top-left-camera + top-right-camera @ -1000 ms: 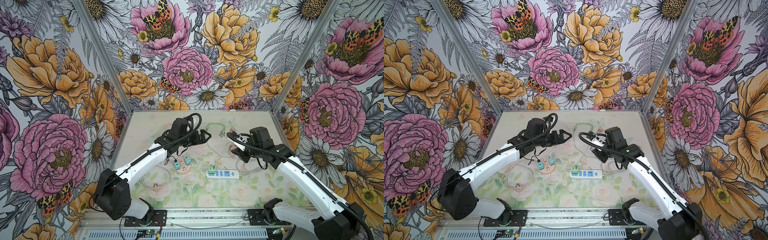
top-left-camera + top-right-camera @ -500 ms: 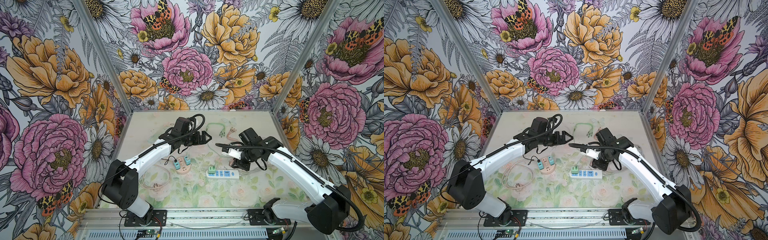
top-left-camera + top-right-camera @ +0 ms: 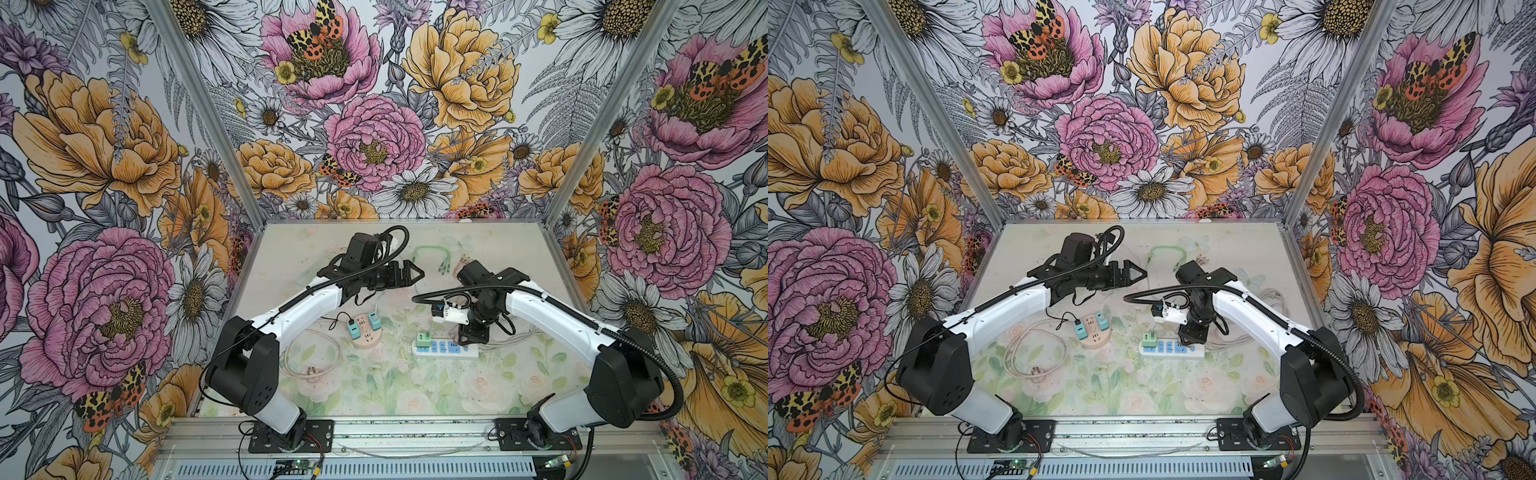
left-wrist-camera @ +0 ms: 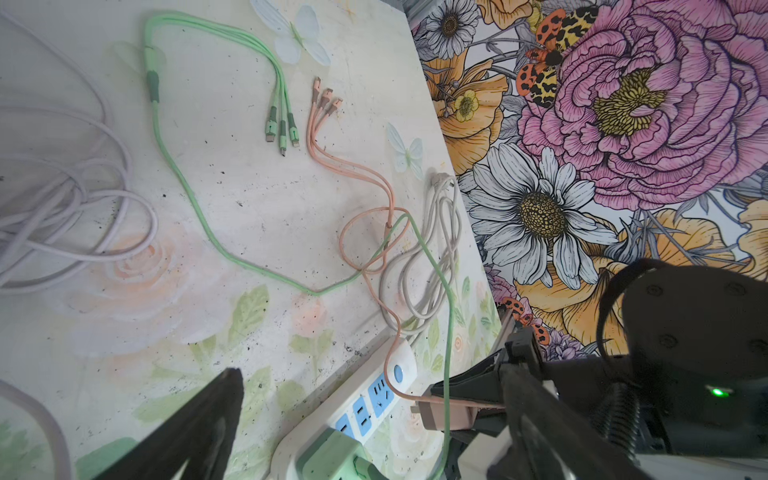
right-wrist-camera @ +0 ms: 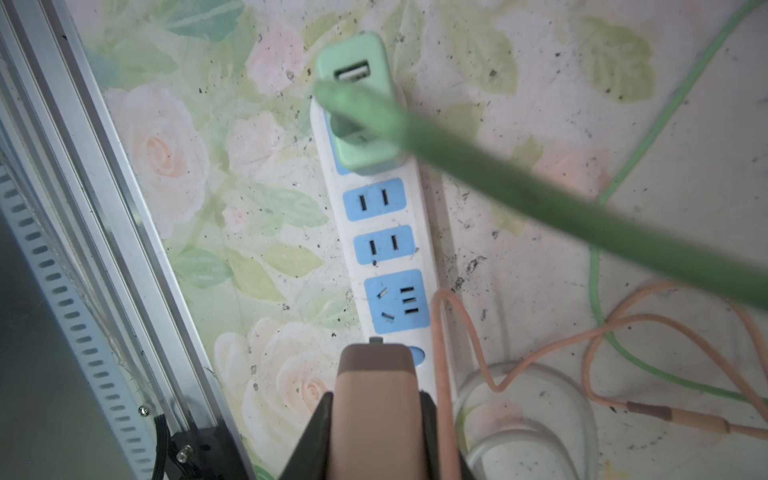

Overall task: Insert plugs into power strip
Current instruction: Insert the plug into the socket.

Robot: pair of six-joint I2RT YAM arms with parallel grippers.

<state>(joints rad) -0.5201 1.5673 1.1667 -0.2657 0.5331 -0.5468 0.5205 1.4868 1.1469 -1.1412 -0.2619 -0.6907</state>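
While both arms reach in over it, table [image 3: 374,390]: a pale floral surface strewn with loose cables.
Left gripper [image 3: 415,274]: raised above the far middle of the table, jaws spread wide, nothing between them; well apart from every plug.
Right gripper [image 3: 471,334]: pointing down over the switch end of the power strip; in the right wrist view its jaws are narrow and clamped on the sides of the pink-brown plug.
Power strip [image 3: 446,348]: white with blue sockets, flat on the table, near the front middle.
Round socket hub [image 3: 365,336]: pink, on the table, near the strip on the left arm's side.
Pink-brown plug [image 5: 374,399]: held in the right gripper just over the strip's round blue button, one prong tip visible at its front; whether it touches the strip, I cannot tell.
Green plug [image 5: 361,120]: seated in the strip's end socket, farthest from the button.
Teal plugs [image 3: 353,331]: both upright in the round hub.
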